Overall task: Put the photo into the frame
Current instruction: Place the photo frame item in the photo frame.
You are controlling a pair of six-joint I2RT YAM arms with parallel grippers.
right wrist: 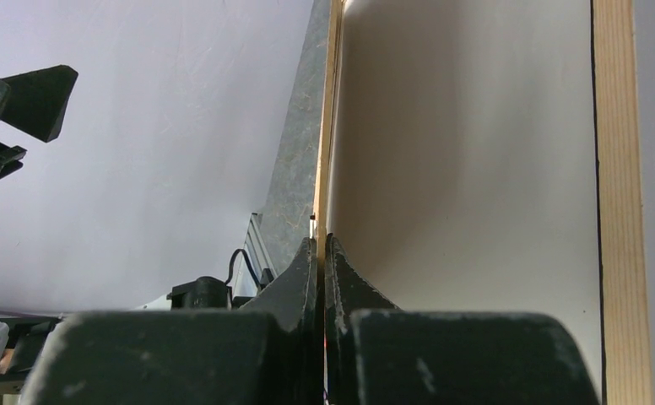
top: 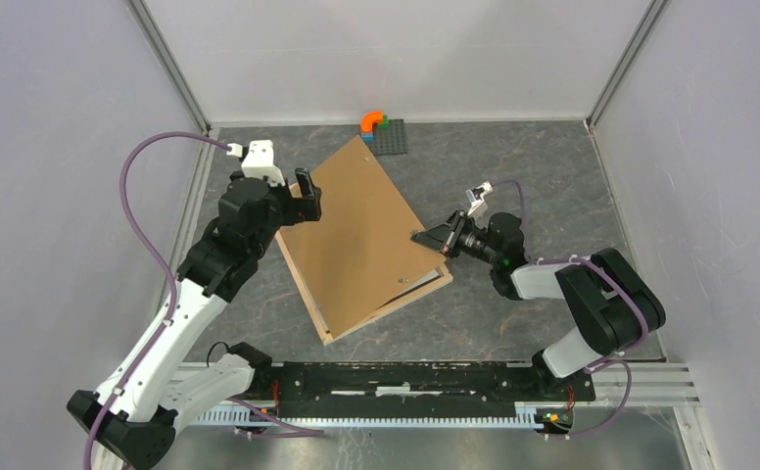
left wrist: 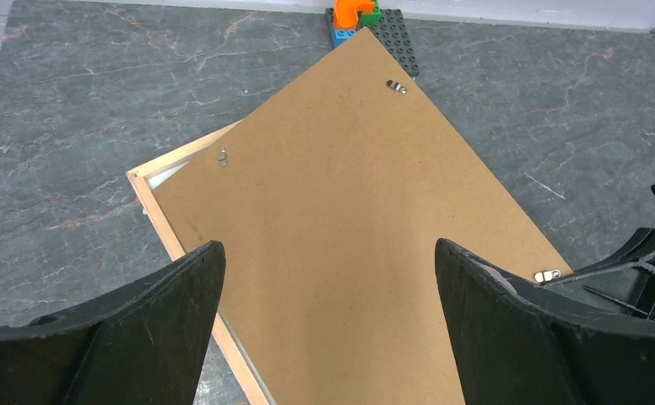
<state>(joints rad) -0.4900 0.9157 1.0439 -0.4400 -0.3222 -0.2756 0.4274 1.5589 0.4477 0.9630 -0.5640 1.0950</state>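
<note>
A plain brown backing board (top: 361,235) lies askew over the pale wood frame (top: 301,291), whose rails show along the board's left and near edges. My right gripper (top: 425,235) is shut on the board's right edge; in the right wrist view its jaws (right wrist: 320,240) pinch the thin board edge (right wrist: 323,126), with a whitish surface and a frame rail (right wrist: 615,169) beyond. My left gripper (top: 306,196) is open and empty above the board's left part (left wrist: 341,211), its jaws (left wrist: 328,245) wide apart, with a frame rail (left wrist: 181,154) below. The photo is hidden.
A dark grey baseplate with orange, green and blue bricks (top: 381,127) sits at the back, just past the board's far corner; it also shows in the left wrist view (left wrist: 362,17). Small metal clips (left wrist: 397,86) sit on the board. Grey walls enclose the marbled table.
</note>
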